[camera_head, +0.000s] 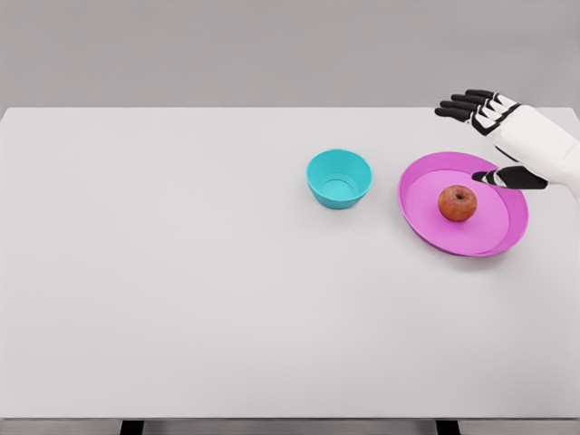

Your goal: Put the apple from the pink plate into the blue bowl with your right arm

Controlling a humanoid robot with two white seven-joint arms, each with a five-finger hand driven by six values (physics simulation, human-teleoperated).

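Note:
A red apple (458, 203) lies on the pink plate (426, 215) at the right of the white table. The blue bowl (339, 178) stands just left of the plate, holding nothing. My right hand (480, 136) hovers above the plate's far right rim, to the upper right of the apple and apart from it. Its fingers (462, 104) are spread and the thumb (507, 178) points left over the plate; it holds nothing. The left arm does not show.
The white table (181, 272) spans the whole view, with its front edge along the bottom and a grey wall behind it.

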